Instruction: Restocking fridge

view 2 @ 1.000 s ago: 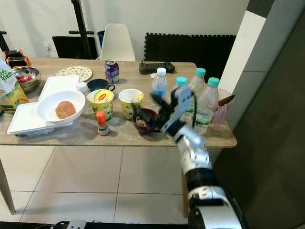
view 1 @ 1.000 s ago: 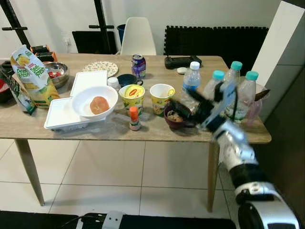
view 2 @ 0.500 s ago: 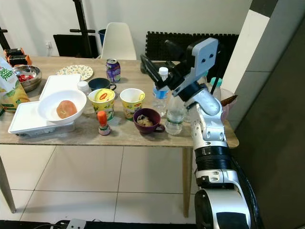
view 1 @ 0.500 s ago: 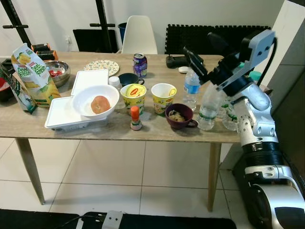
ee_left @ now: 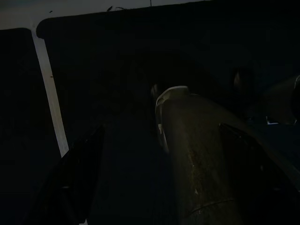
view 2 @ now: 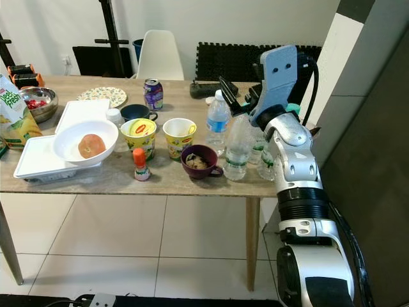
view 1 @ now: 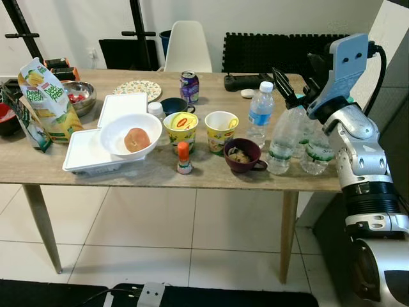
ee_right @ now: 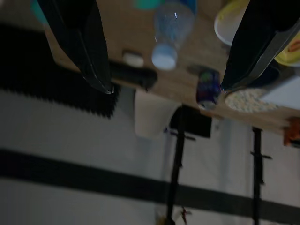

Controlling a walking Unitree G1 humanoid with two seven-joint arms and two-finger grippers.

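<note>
My right gripper (view 1: 296, 79) is raised over the right end of the wooden table (view 1: 160, 181), just above a cluster of clear water bottles (view 1: 280, 143). Its two black fingers (ee_right: 79, 42) are spread wide and open, with nothing between them. A blue-labelled bottle with a white cap (view 1: 261, 111) stands upright just to the left of the gripper; the right wrist view looks down on this bottle (ee_right: 168, 26). Another clear bottle (view 1: 316, 151) stands under the arm, its cap hidden. In the dark left wrist view my left gripper (ee_left: 164, 187) hangs idle, fingers apart.
A maroon bowl (view 1: 241, 155), two yellow cups (view 1: 178, 128), a small orange-capped bottle (view 1: 184, 158) and a white bowl holding a fruit (view 1: 131, 137) on a white tray (view 1: 83, 157) fill the middle. A purple can (view 1: 188, 87), a snack bag (view 1: 41, 99) and a chair (view 1: 187, 48) lie further back.
My right arm has lifted from table level beside the maroon bowl to above the bottles, then drawn back to the right. The gripper stays open and empty.
</note>
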